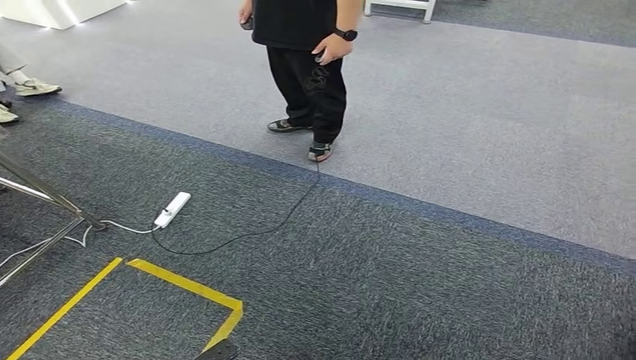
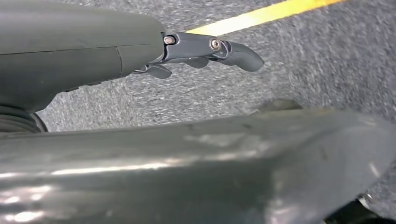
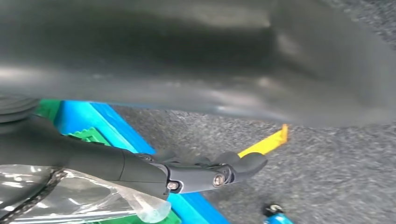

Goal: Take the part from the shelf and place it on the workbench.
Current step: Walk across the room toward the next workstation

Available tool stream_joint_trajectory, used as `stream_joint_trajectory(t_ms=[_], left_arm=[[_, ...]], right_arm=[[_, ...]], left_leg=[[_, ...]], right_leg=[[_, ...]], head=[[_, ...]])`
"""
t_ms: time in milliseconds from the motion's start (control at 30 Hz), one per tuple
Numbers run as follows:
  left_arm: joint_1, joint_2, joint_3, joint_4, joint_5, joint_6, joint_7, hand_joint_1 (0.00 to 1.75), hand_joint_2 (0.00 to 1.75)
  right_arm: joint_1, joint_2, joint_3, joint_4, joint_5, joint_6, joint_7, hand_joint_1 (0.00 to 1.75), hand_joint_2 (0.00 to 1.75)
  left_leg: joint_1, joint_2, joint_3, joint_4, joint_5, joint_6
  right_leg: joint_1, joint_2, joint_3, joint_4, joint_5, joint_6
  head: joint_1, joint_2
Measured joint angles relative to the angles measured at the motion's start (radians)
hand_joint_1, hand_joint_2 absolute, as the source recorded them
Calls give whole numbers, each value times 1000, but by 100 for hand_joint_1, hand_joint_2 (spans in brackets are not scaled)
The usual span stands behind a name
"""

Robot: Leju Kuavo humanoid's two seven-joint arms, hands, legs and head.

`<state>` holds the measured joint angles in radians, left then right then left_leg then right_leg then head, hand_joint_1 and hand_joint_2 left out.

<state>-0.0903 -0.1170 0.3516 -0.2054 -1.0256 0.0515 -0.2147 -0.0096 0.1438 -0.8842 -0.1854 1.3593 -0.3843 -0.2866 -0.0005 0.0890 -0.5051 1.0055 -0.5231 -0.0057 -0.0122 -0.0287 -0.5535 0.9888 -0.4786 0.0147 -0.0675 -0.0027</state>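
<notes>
The right hand (image 3: 187, 175) is open and empty by the bagged part (image 3: 70, 198) at the robot's side, fingers straight beside its clear wrapper; the part's long axis cannot be told, while the left hand (image 2: 187, 53) hangs loose and holds nothing above the carpet (image 1: 450, 285).
</notes>
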Motion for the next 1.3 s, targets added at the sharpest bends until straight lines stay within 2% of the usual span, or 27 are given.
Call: stream_joint_trajectory(t_ms=[33, 100, 133, 167, 200, 233, 300, 333, 400, 433, 467, 533, 600, 633, 667, 700, 733, 767, 833, 900, 967, 1033, 1100, 1167, 1200, 1233, 1300], left_arm=[[-1, 0, 0, 0, 0, 0, 0, 0, 0], [2, 0, 0, 0, -1, -2, 1, 0, 0], [4, 0, 0, 0, -2, -3, 1, 0, 0], [6, 0, 0, 0, -2, -3, 2, 0, 0], [7, 0, 0, 0, -4, -4, 3, 0, 0], [7, 0, 0, 0, -5, -4, 4, 0, 0], [5, 1, -1, 0, -8, -4, 5, 0, 0], [4, 2, -1, 0, -9, -4, 5, 0, 0], [1, 1, -1, 0, -10, -4, 6, 0, 0], [0, 1, -2, 0, -10, -4, 6, 0, 0], [-1, 0, -2, 0, -10, -3, 7, 0, 0], [-2, -1, -3, 0, -10, -3, 7, 0, 0], [2, -2, -3, 0, -10, -3, 7, 0, 0], [4, -2, -3, 0, -10, -3, 7, 0, 0], [6, -2, -3, 0, -10, -3, 7, 0, 0], [6, -2, -3, 0, -10, -4, 7, 0, 0], [6, -2, -4, 0, -10, -4, 6, 0, 0], [5, -2, -4, 0, -10, -4, 5, 0, 0], [4, -2, -5, 0, -10, -4, 4, 0, 0], [3, -2, -5, 0, -10, -4, 3, 0, 0], [1, -2, -6, 0, -11, -4, 1, 0, 0], [-1, -2, -6, 0, -13, -4, -2, 0, 0], [1, -2, -7, 0, -13, -4, -5, 0, 0], [6, -2, -7, 0, -13, -4, -5, 0, 0], [8, -2, -7, 0, -13, -4, -5, 0, 0], [9, -2, -7, 0, -14, -4, -5, 0, 0], [8, -1, -7, 0, -14, -4, -5, 0, 0]], right_arm=[[-1, 0, 0, 0, 0, 0, 0, 0, 0], [-4, 0, 0, 0, 0, 0, 1, 0, 0], [-5, 0, 0, 0, 0, 0, 1, 0, 0], [-5, 0, -1, 0, 0, 0, 1, 0, 0], [-4, 0, -2, 0, 0, 0, 2, 0, 0], [-2, 0, -3, 0, 0, 0, 2, 0, 0], [-2, 0, -5, 0, 0, 0, 2, 0, 0], [-3, 0, -5, 0, 0, 0, 2, 0, 0], [-3, 0, -6, 0, 0, 0, 2, 0, 0], [-1, 0, -7, 0, 0, 0, 2, 0, 0], [2, 0, -7, 0, 0, 0, 2, 0, 0], [5, 1, -8, 0, -1, 0, 2, 0, 0], [1, 1, -8, 0, -1, 1, 2, 0, 0], [-1, 1, -8, 0, -1, 1, 2, 0, 0], [-1, 1, -8, 0, -1, 1, 3, 0, 0], [1, 1, -8, 0, -1, 2, 4, 0, 0], [3, 1, -8, 0, -1, 2, 5, 0, 0], [5, 1, -9, 0, -1, 2, 5, 0, 0], [4, 1, -10, 0, -1, 2, 5, 0, 0], [0, 1, -10, 0, -1, 2, 5, 0, 0], [1, 1, -12, 0, -1, 2, 5, 0, 0], [3, 1, -14, 0, -1, 1, 5, 0, 0], [0, 1, -14, 0, -1, 1, 5, 0, 0], [-3, 1, -14, 0, -1, 1, 5, 0, 0], [-3, 1, -15, 0, -1, 1, 5, 0, 0], [-1, 1, -15, 0, -1, 1, 5, 0, 0], [1, 1, -15, 0, -1, 1, 5, 0, 0]], left_leg=[[2, -27, -14, 38, -27, -4], [5, -72, -73, 174, -98, -7], [5, -78, -104, 242, -122, -6], [5, -80, -124, 280, -127, -4], [5, -81, -126, 279, -111, -1], [4, -86, -110, 236, -76, 3], [5, -126, -53, 97, 1, 14], [5, -150, -31, 41, 22, 17], [4, -174, -18, -2, 27, 19], [3, -165, -17, -7, 29, 20], [3, -153, -16, -12, 33, 24], [5, -127, -12, -24, 40, 35], [3, -95, -12, -28, 41, 40], [1, -77, -13, -27, 41, 41], [0, -60, -13, -27, 40, 41], [0, -45, -13, -27, 39, 40], [0, -32, -12, -27, 38, 39], [0, -20, -11, -26, 37, 36], [-3, 2, -8, -22, 30, 27], [-7, 20, -4, -20, 25, 16], [-6, 32, 2, -20, 22, 5], [-1, -4, -7, 12, -6, -7], [4, -61, -56, 128, -71, -13], [5, -79, -120, 264, -123, -12], [4, -81, -137, 292, -121, -11], [4, -83, -134, 275, -96, -7], [4, -110, -84, 143, -12, 3]], right_leg=[[-2, 10, 3, -2, 3, -6], [-2, 35, 0, -3, 7, -13], [0, 49, -1, -3, 8, -14], [2, 64, -1, -2, 8, -15], [4, 79, -1, -1, 9, -15], [5, 93, 0, 0, 9, -15], [6, 121, 0, 3, 9, -12], [6, 133, -4, 5, 10, -9], [1, 157, -16, 7, 16, 3], [-1, 169, -24, 6, 19, 11], [-3, 164, -30, 8, 19, 16], [0, 114, -55, 49, -10, 24], [1, 53, -114, 171, -77, 30], [0, 40, -148, 242, -109, 34], [-2, 36, -169, 290, -124, 38], [-2, 33, -171, 300, -120, 40], [-3, 28, -151, 269, -98, 42], [-3, 16, -111, 202, -65, 42], [0, -26, -30, 60, -18, 35], [3, -42, 1, 7, -7, 21], [3, -21, -2, 6, -3, 7], [0, -1, 0, 2, 2, -5], [0, 23, 1, 0, 7, -15], [4, 52, 0, 1, 8, -20], [6, 67, 0, 2, 8, -21], [8, 82, 1, 3, 8, -21], [9, 111, 3, 4, 9, -21]], head=[[-2, 0], [-4, 0], [-4, 0], [-4, 0], [-4, 0], [-4, 0], [-4, 0], [-3, 0], [-2, 0], [-2, 0], [-2, 0], [1, 0], [5, 0], [6, 0], [5, 0], [6, 0], [6, 0], [6, 0], [5, 0], [2, 0], [1, 0], [-3, 0], [-7, 0], [-7, 0], [-7, 0], [-7, 0], [-6, 0]])
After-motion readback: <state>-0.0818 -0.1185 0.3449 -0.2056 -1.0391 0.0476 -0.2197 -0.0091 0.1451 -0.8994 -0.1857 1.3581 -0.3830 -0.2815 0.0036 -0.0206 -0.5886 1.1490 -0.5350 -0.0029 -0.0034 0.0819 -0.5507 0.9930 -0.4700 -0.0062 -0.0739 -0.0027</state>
